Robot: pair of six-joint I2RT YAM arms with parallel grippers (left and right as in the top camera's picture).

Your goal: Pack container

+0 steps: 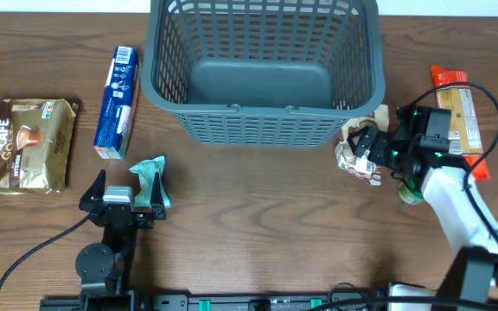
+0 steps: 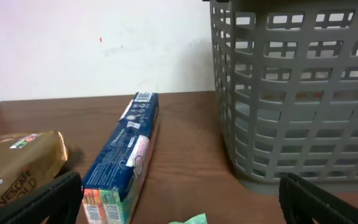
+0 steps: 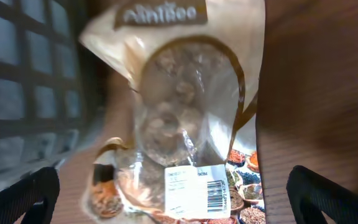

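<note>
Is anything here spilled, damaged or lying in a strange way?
Nothing looks spilled or torn. The container stands upright and empty. Only the beige snack bag looks crumpled, lying beside the container's near right corner.

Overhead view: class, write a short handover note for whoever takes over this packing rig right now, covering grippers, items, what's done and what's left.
Left gripper: open, low over the table beside the teal packet, holding nothing.
Right gripper: open, jaws either side of the clear snack packet near the basket's near right corner; not closed on it.
Basket: far centre of the table, empty.
To its left: blue box and coffee pouch. To its right: orange packet.
Done: nothing packed.
Left: every item. Closing on the snack packet looks the likely next move.
</note>
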